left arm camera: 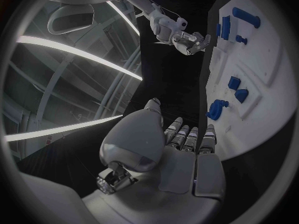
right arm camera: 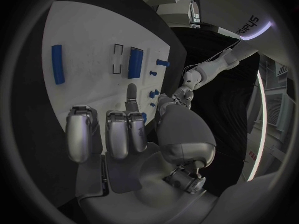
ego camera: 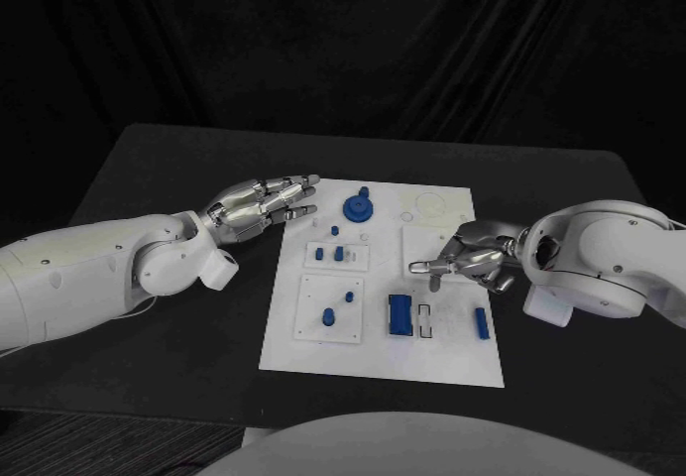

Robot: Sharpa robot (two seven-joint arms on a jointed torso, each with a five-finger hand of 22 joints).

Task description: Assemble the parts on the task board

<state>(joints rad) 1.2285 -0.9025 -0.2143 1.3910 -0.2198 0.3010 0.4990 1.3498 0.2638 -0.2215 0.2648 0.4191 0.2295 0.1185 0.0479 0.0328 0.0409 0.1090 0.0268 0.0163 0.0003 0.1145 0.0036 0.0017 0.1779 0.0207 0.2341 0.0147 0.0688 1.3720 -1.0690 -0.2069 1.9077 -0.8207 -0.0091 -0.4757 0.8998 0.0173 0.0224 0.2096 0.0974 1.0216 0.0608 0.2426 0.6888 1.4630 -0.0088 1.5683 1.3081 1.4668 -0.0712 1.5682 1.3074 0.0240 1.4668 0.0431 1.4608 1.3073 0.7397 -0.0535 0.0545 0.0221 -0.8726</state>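
Note:
The white task board (ego camera: 429,357) lies mid-table with several blue parts on it. A round blue piece (ego camera: 358,206) sits near its far edge, small pegs (ego camera: 340,254) stand below it, and a blue block (ego camera: 400,314) and a blue bar (ego camera: 482,323) lie near the front. My left hand (ego camera: 262,206) hovers at the board's far left corner, fingers stretched out toward the round piece (left arm camera: 217,109), holding nothing. My right hand (ego camera: 465,260) hangs over the board's right side, fingers half bent, one finger (right arm camera: 132,92) stretched toward the middle, with nothing in it.
The black table (ego camera: 171,159) surrounds the board with bare room on both sides. An outlined empty slot (right arm camera: 117,58) lies beside the blue block (right arm camera: 134,62). Pale raised square plates (ego camera: 332,307) on the board carry the pegs.

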